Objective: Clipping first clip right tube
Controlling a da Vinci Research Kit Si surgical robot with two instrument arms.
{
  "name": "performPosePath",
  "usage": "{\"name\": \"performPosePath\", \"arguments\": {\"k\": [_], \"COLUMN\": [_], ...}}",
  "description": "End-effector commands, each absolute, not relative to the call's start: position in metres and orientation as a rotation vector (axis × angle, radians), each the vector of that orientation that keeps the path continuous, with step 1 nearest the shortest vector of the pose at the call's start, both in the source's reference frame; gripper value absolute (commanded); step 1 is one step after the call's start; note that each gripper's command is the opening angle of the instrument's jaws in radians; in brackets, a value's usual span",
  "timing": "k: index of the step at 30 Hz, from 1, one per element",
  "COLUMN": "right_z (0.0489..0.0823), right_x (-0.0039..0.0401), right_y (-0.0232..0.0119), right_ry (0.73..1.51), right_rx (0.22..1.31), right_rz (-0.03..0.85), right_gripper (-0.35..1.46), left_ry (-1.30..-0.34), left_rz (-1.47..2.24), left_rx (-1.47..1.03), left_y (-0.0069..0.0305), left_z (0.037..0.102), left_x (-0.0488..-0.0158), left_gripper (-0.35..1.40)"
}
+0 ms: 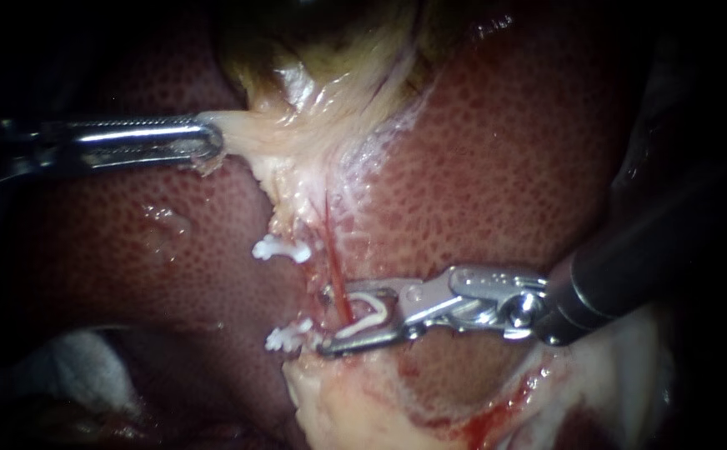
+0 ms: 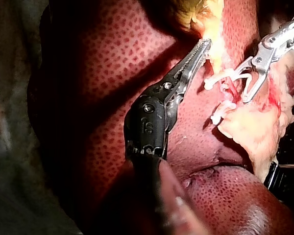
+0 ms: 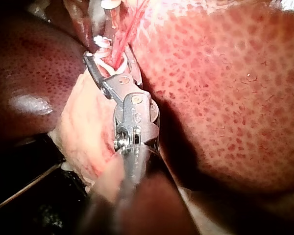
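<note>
Endoscope view: light arrives along the camera's own axis. The liver (image 1: pixel 505 167) is evenly bright at centre, and brightness falls away to near black at both side edges and in the corners. Hard glare streaks run along the left instrument (image 1: pixel 213 146), whose jaws grip pale tissue (image 1: pixel 297 142) that reads almost washed out. The white clip (image 1: pixel 362 325) held in the jaws of the right instrument (image 1: pixel 326 321) is equally bright, while that instrument's shaft lies in shadow. Small wet highlights dot the liver surface. In both wrist views the near shafts are dark. The right instrument casts a deep shadow on the liver beside it.
</note>
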State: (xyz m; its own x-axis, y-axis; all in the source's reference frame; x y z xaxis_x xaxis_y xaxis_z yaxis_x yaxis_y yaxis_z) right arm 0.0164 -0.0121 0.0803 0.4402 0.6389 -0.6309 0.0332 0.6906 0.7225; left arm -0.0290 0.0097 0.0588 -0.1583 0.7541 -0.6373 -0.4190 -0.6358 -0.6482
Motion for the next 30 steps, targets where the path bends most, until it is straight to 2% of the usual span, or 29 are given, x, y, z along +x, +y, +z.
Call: {"name": "performPosePath", "arguments": {"k": [1, 7, 11, 13, 15, 17, 30], "right_z": [0.0804, 0.0805, 0.0805, 0.0805, 0.0804, 0.0805, 0.0806], "right_x": [0.0163, 0.0162, 0.0161, 0.0159, 0.0156, 0.0154, 0.0149], "right_y": [-0.0122, -0.0123, -0.0123, -0.0123, -0.0124, -0.0124, -0.0122], "right_ry": [1.063, 1.05, 1.04, 1.032, 1.013, 0.991, 0.929], "right_rx": [0.744, 0.757, 0.773, 0.794, 0.826, 0.847, 0.874], "right_rz": [0.422, 0.439, 0.464, 0.47, 0.479, 0.482, 0.535], "right_gripper": [0.48, 0.45, 0.33, 0.12, -0.23, -0.35, -0.35], "left_ry": [-0.412, -0.412, -0.411, -0.411, -0.411, -0.411, -0.411], "left_rz": [1.886, 1.886, 1.886, 1.886, 1.886, 1.886, 1.886], "left_rx": [-1.306, -1.306, -1.306, -1.306, -1.306, -1.306, -1.306], "left_y": [0.0097, 0.0097, 0.0097, 0.0097, 0.0097, 0.0096, 0.0096], "left_z": [0.0589, 0.0589, 0.0589, 0.0589, 0.0589, 0.059, 0.059], "left_x": [-0.029, -0.029, -0.0291, -0.0291, -0.0291, -0.0291, -0.0291], "left_gripper": [-0.35, -0.35, -0.35, -0.35, -0.35, -0.35, -0.35]}}
